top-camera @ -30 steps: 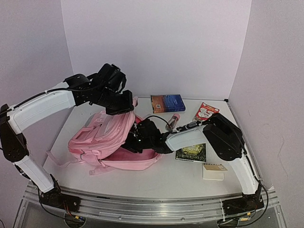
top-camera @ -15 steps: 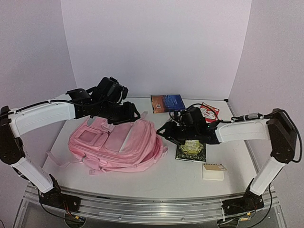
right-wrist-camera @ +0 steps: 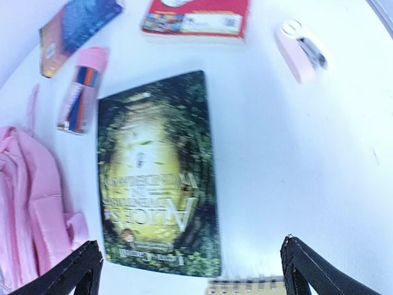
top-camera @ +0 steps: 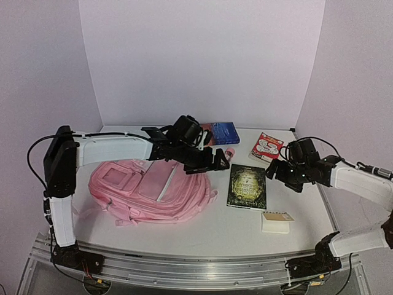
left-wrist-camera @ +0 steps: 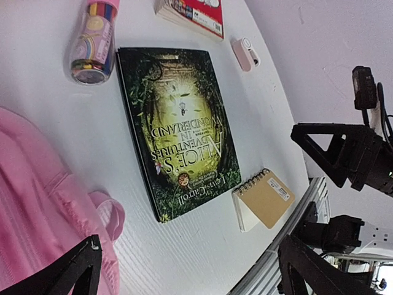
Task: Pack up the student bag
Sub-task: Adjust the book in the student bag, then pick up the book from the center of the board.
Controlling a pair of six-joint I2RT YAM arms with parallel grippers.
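The student bag (top-camera: 150, 190), held up by its top a second ago, now lies slumped flat on the left of the desk (top-camera: 202, 230), its contents hidden. The left end effector (top-camera: 209, 161) has let go and hangs wide open and empty at the bag's right edge. The green book (top-camera: 247, 186) is still unpacked. The right end effector (top-camera: 284, 173), withdrawn from the bag, is also spread and empty. The next item probably comes next.

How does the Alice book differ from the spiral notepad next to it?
The dark green illustrated Alice book is far larger than the small tan spiral-bound notepad. The book's cover is pictorial; the notepad's is plain. Both lie flat on the white table, outside the pink fabric backpack.
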